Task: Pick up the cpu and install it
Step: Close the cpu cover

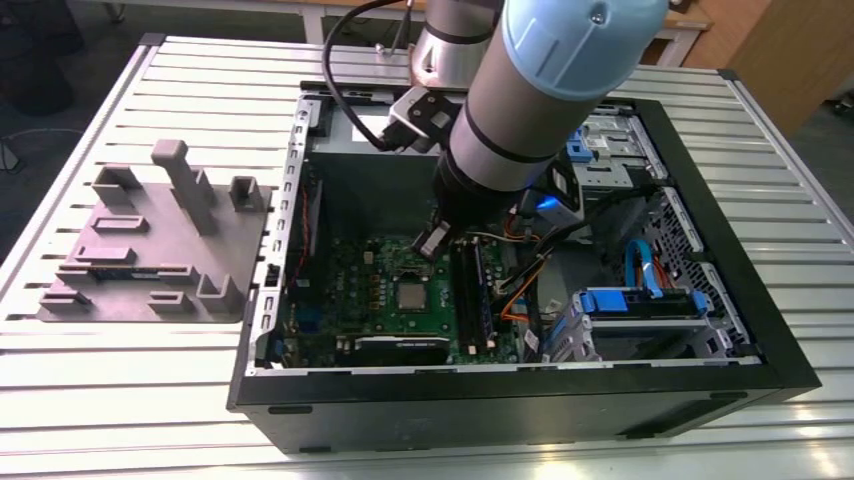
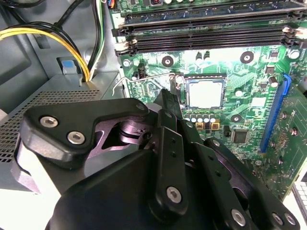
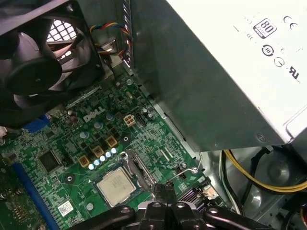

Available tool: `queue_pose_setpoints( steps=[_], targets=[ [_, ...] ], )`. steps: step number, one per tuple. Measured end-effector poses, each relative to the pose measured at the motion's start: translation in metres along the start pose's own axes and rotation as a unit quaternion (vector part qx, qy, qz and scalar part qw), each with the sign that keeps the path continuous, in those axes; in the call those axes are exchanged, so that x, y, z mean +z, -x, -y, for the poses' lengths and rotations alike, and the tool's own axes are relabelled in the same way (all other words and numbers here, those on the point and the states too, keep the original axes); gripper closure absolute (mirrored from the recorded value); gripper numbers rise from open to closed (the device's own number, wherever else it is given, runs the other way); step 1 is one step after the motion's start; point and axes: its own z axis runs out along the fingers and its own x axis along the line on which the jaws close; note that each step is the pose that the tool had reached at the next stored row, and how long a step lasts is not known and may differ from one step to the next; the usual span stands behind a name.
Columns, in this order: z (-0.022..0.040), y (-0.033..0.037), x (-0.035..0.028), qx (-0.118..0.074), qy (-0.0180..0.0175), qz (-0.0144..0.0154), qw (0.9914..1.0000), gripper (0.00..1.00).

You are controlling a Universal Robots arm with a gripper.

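The cpu (image 1: pixel 414 296) is a small square chip with a silver-grey top, lying flat in its socket on the green motherboard (image 1: pixel 350 285) inside the open computer case. Both wrist views show the cpu (image 2: pixel 205 93) (image 3: pixel 116 186) from above. My gripper (image 1: pixel 431 243) hangs over the board just beside the socket, apart from the chip. Its black fingers (image 2: pixel 169 112) are shut together with nothing between them. The gripper tip (image 3: pixel 163 190) sits near the thin wire lever (image 3: pixel 194 165) at the socket's edge.
A big grey box with a white label (image 3: pixel 225 72) stands close beside the gripper. A black fan (image 3: pixel 43 62), memory slots (image 2: pixel 206 28), yellow cables (image 2: pixel 57 38) and a blue slot (image 2: pixel 273 115) surround the socket. A grey fixture plate (image 1: pixel 154 245) lies outside the case at the exterior view's left.
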Motion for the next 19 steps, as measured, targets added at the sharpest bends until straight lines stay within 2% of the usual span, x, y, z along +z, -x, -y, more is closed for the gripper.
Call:
queue_pose_setpoints(
  steps=[19],
  targets=[
    [0.0027, -0.0036, -0.0009, 0.000, 0.0000, 0.0000, 1.00000, 0.90]
  ],
)
